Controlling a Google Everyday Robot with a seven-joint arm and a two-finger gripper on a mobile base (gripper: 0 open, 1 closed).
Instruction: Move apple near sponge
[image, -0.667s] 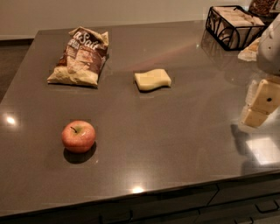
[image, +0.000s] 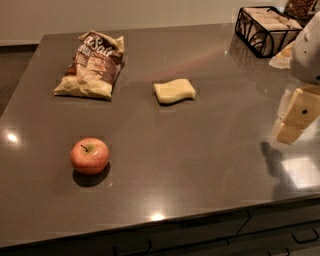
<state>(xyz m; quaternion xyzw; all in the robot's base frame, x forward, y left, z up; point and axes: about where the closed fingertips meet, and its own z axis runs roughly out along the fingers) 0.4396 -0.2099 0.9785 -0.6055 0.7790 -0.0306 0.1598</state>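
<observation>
The red apple (image: 89, 155) with yellowish patches and a short stem stands upright on the dark grey counter (image: 200, 160), at the front left. The pale yellow sponge (image: 174, 91) lies flat near the counter's middle, well behind and to the right of the apple. My cream blocky gripper (image: 296, 119) hangs above the counter at the far right edge of the view, far from both the apple and the sponge. It holds nothing that I can see.
A brown-and-cream chip bag (image: 93, 65) lies at the back left. A black wire basket (image: 265, 29) with pale packets stands at the back right, just behind my arm. The counter's front edge runs along the bottom, with drawers below.
</observation>
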